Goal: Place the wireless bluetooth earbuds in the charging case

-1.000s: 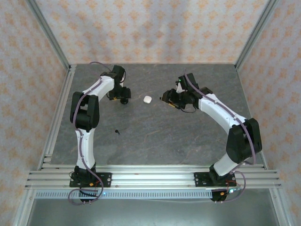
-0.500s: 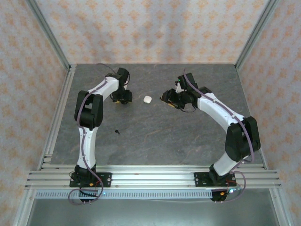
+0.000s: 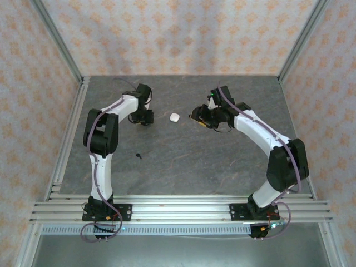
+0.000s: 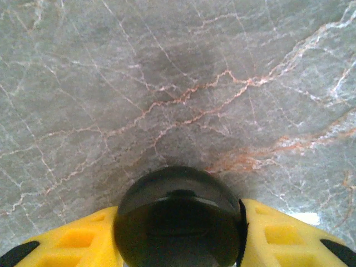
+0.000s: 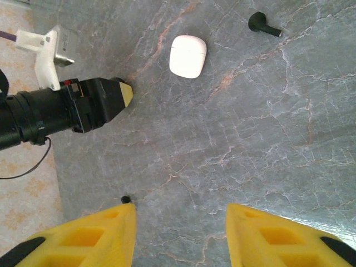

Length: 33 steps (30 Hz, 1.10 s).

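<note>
top external: the left gripper (image 3: 146,118) sits low over the table (image 3: 222,167) left of centre. the right gripper (image 3: 198,118) faces it, and the white case (image 3: 174,117) lies between them. a lone black earbud (image 3: 139,155) lies well apart from all three, nearer the arm bases. it is tiny and the stone is smooth, so a slightly off reach could miss it or nudge it skating away.

left wrist: the left gripper (image 4: 178,210) is clamped on a dark domed object (image 4: 177,222), pinched between its yellow fingers (image 4: 83,239). it is probably a black charging case, though the view is too close to be sure. the glossy round shell gives the pads little to bite on, so it could twist or squirt free if tipped or squeezed harder.

right wrist: the right gripper (image 5: 181,208) hangs with its jaws spread wide, holding nothing. the white case (image 5: 188,55) lies ahead and looks shut, with the black earbud (image 5: 263,24) beyond it and the left gripper (image 5: 103,104) off to one side. a black speck (image 5: 125,198) rests just by one finger. the tools are near each other, so a sweep toward the bud could clip the white case or the other arm. a closed lid would also block any insertion.
</note>
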Motion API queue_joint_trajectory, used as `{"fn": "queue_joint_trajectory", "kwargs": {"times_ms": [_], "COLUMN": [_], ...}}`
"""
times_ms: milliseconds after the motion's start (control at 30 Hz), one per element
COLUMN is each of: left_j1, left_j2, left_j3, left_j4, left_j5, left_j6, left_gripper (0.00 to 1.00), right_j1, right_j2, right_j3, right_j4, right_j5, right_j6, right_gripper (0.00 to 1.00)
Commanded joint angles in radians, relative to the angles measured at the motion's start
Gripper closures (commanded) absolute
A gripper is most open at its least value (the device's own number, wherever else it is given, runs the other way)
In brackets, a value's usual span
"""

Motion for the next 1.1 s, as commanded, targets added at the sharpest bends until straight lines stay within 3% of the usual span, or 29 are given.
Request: {"fn": "queue_joint_trajectory", "kwargs": {"times_ms": [0, 300, 533, 700, 1067], "left_j1": [-0.009, -0.056, -0.133, -0.206, -0.326], "left_j2": [-0.075, -0.289, -0.547, -0.700, -0.887], "left_j3": [-0.057, -0.233, -0.417, -0.477, -0.506], "left_j4": [0.031, 0.166, 0.357, 0.406, 0.428], "left_j5": [0.027, 0.141, 0.304, 0.437, 0.515], "left_j6": [0.023, 0.079, 0.189, 0.297, 0.434], "left_gripper": [0.57, 0.56, 0.55, 0.55, 0.58], "right_j1": [0.001, 0.000, 0.001, 0.004, 0.136], "right_j2": [-0.058, -0.086, -0.129, -0.176, -0.264], "right_j3": [-0.024, -0.057, -0.014, 0.015, 0.079], "right_j4": [0.016, 0.065, 0.025, 0.016, -0.008], "right_j5": [-0.001, -0.071, -0.081, -0.119, -0.113], "right_j6": [0.027, 0.095, 0.085, 0.106, 0.106], "right_gripper": [0.54, 0.53, 0.53, 0.53, 0.51]}}
